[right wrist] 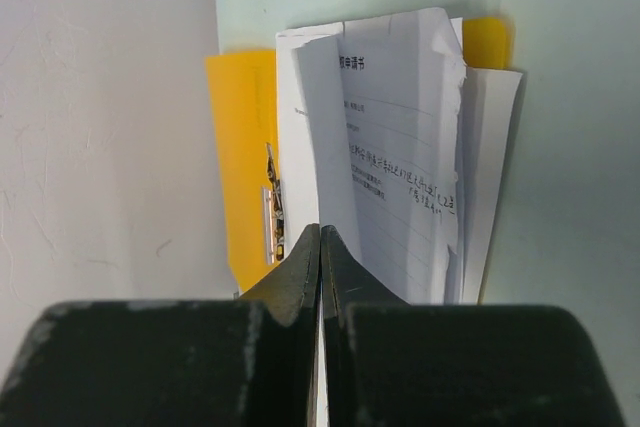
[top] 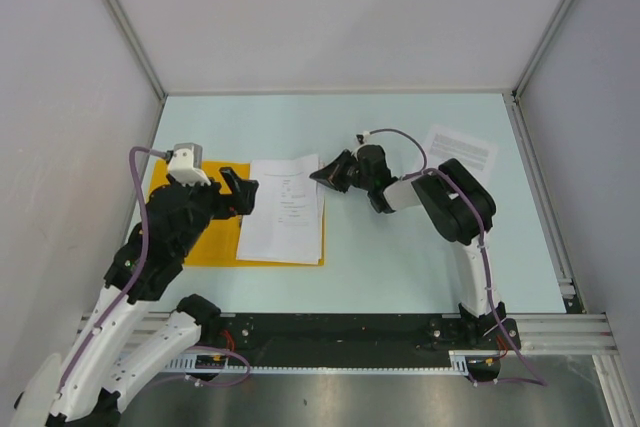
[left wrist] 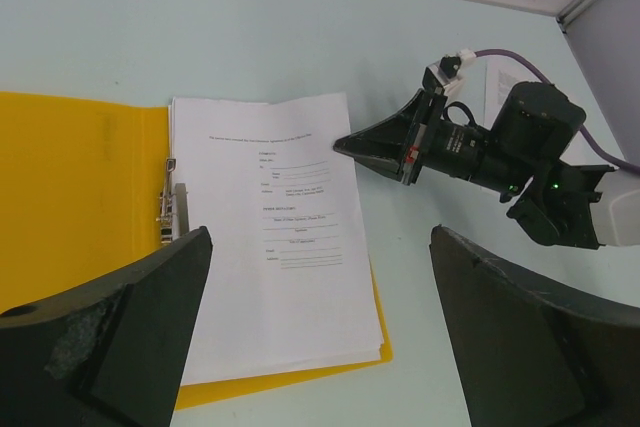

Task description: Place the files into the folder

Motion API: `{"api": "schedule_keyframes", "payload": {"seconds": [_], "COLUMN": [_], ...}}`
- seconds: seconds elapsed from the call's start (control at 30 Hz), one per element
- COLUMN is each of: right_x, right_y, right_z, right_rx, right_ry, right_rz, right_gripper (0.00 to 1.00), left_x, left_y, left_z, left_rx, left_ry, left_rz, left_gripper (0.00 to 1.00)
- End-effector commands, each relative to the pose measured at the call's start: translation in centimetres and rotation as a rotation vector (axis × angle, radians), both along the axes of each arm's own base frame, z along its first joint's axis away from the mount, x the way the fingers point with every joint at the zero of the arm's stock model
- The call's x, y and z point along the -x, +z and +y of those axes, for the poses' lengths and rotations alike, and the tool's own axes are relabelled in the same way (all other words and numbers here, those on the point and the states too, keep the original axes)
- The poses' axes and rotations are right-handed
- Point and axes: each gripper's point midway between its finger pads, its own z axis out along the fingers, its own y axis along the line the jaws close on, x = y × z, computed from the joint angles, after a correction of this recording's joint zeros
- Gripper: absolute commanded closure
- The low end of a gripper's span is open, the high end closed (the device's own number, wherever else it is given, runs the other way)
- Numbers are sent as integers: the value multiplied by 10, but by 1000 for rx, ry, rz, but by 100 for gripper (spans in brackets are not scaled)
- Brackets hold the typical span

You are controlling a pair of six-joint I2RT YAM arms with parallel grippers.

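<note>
- On the left side of the table (top: 400,247), the folder (top: 195,237) lies open and flat. The files (top: 285,212) sit stacked on its right half, just beside the metal clip (left wrist: 165,209).
- One loose sheet (top: 460,150) lies well apart at the far right, outside the folder.
- Left gripper (top: 243,195) hovers over the folder near the spine, fingers spread wide, holding nothing.
- Right gripper (top: 322,175) is at the stack's upper right corner, fingers pressed together. The top sheet looks buckled there in the right wrist view; cannot tell if a sheet edge is nipped between them.
- Handling, my guess: the paper is light, thin and floppy, slides easily on the sheet below and on the smooth table, and creases if pinched hard.
- Best hold is probably an edge or a lifted corner, not the flat middle; the loose sheet likely needs a corner curled up first.
- Folder cover looks stiffer but thin; take it by the free left edge to close.
</note>
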Motion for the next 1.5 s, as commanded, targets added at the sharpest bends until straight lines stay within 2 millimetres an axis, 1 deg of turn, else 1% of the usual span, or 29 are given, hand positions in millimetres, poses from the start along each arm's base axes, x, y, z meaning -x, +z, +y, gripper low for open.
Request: {"api": "schedule_keyframes", "payload": {"seconds": [0.0, 0.07, 0.13, 0.3, 0.37, 0.4, 0.43, 0.47, 0.5, 0.6, 0.63, 0.67, 0.73, 0.77, 0.8, 0.87, 0.9, 0.97, 1.0, 1.03, 1.07, 1.1, 1.13, 1.23, 1.27, 1.33, 1.37, 1.4, 1.47], "right_x": [-12, -11, -11, -10, -10, -10, -21, -11, -14, -19, -19, -20, -19, -17, -13, -8, -2, -1, 1, 3, 4, 6, 9, 18, 20, 23, 23, 24, 25], "right_y": [14, 15, 17, 32, 29, 44, 56, 40, 58, 61, 77, 70, 72, 66, 60, 57, 48, 47, 45, 40, 38, 36, 31, 22, 19, 12, 9, 7, -1], "right_z": [8, 9, 10, 2, -14, -22, -36, -57, -79, -164, -184, -230, -275, -314, -333, -359, -386, -403, -415, -422, -426, -438, -442, -458, -460, -466, -464, -464, -464], "right_rx": [-21, -13, -6, 67, 183, 222, 272, 396, 464, 750, 802, 931, 1006, 1042, 1056, 1033, 1021, 978, 954, 944, 924, 908, 891, 856, 830, 796, 772, 765, 764], "right_ry": [-13, -6, 2, 37, 67, 70, 59, 98, 63, -38, -72, -127, -189, -247, -268, -311, -358, -400, -424, -440, -446, -476, -490, -529, -534, -556, -552, -553, -553], "right_rz": [-54, -55, -63, -74, -73, -100, -127, -97, -135, -130, -159, -114, -65, 8, 46, 79, 128, 135, 152, 167, 175, 193, 207, 246, 256, 260, 256, 257, 258], "right_gripper": [100, 100, 91, 60, 50, 40, 34, 30, 22, 8, 4, 0, 0, 0, 0, 0, 0, 0, 0, 0, 0, 0, 0, 0, 2, 3, 3, 4, 4], "left_x": [0, 0, 0, -1, -2, -3, -2, -5, -10, -14, -17, -31, -32, -36, -44, -53, -62, -72, -76, -88, -92, -99, -110, -124, -132, -142, -147, -153, -155], "left_y": [6, 7, 9, 15, 23, 31, 34, 34, 44, 44, 46, 30, 36, 34, 26, 24, 13, 1, 12, -19, -26, -9, -51, -54, -85, -85, -116, -110, -133], "left_z": [0, -2, -6, -13, -21, -25, -33, -40, -46, -92, -103, -117, -152, -164, -190, -215, -241, -267, -284, -306, -320, -339, -360, -404, -419, -437, -447, -455, -469], "left_rx": [3, 2, 6, 7, 23, 39, 53, 65, 86, 146, 150, 111, 86, 85, 85, 99, 90, 81, 103, 88, 109, 152, 135, 219, 244, 315, 318, 351, 413], "left_ry": [-7, -18, -36, -72, -107, -123, -161, -184, -202, -392, -414, -411, -467, -479, -512, -539, -563, -591, -613, -627, -641, -671, -679, -734, -726, -725, -719, -723, -731], "left_rz": [3, 5, 5, 3, -1, -19, -19, -12, -48, -46, -41, 5, -5, 3, 22, 19, 24, 27, -2, 44, 66, 30, 105, 132, 182, 191, 231, 222, 273], "left_gripper": [2, 0, 0, 0, 0, 0, 0, 0, 0, 0, 0, 0, 0, 0, 0, 1, 0, 1, 2, 2, 4, 10, 12, 21, 22, 23, 22, 22, 22]}}
